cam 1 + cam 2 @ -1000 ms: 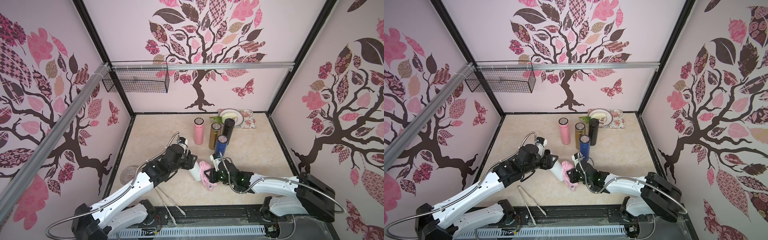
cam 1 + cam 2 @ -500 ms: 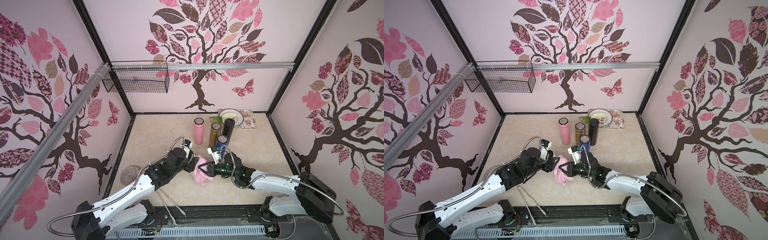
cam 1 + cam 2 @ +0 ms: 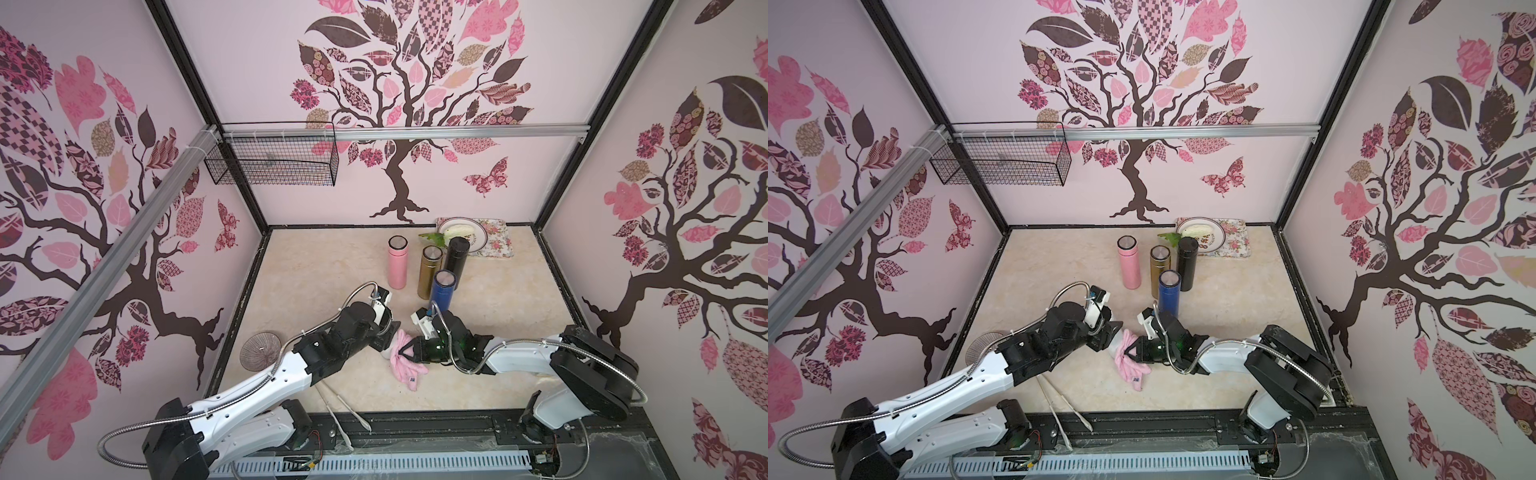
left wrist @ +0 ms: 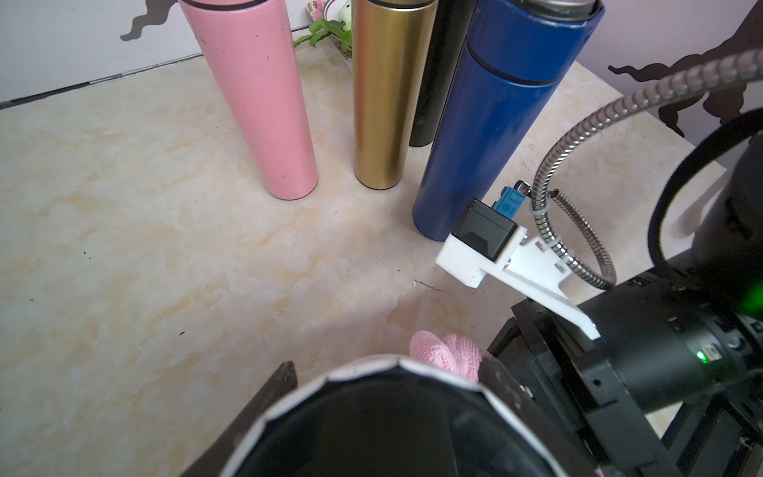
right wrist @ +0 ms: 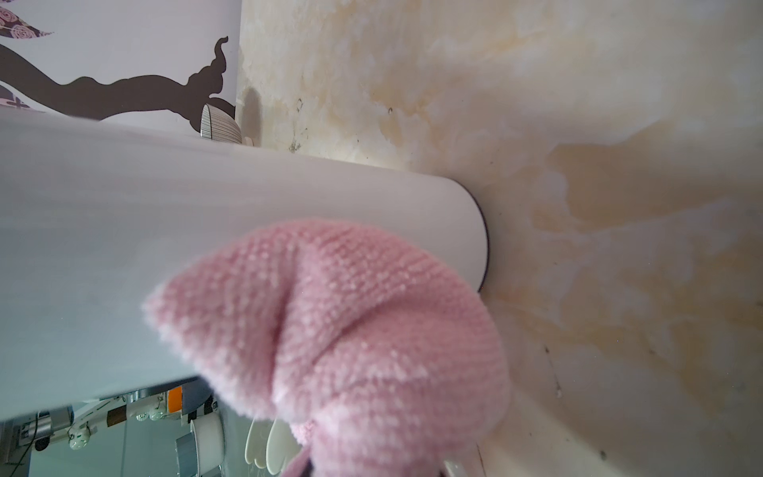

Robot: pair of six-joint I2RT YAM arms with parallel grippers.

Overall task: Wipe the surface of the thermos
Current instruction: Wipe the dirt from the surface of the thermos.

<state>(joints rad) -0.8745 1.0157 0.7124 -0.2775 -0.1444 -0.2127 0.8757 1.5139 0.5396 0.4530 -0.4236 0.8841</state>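
A white thermos [image 5: 206, 227] with a dark lid [image 4: 371, 417] is held tilted over the beige table, its base just above the tabletop. My left gripper [image 4: 388, 367] is shut on its upper part, one finger on each side. In both top views the left gripper [image 3: 384, 338] [image 3: 1106, 338] hides most of the thermos [image 3: 386, 354]. My right gripper [image 3: 409, 353] [image 3: 1131, 351] is shut on a pink cloth [image 3: 405, 365] [image 5: 351, 330]. It presses the bunched cloth against the thermos's lower side. In the right wrist view the cloth hides that gripper's fingers.
Pink [image 3: 397, 266], gold [image 3: 428, 274], black [image 3: 455, 257] and blue [image 3: 442, 291] bottles stand just behind the arms. A plate [image 3: 478, 241] on a floral mat sits at the back right. A striped bowl [image 3: 262, 351] is at the left. Tongs [image 3: 345, 405] lie near the front edge.
My right gripper carried the cloth up the thermos's side half a second ago and has brought it back down near the base. The left gripper keeps hold, shifted slightly nearer.
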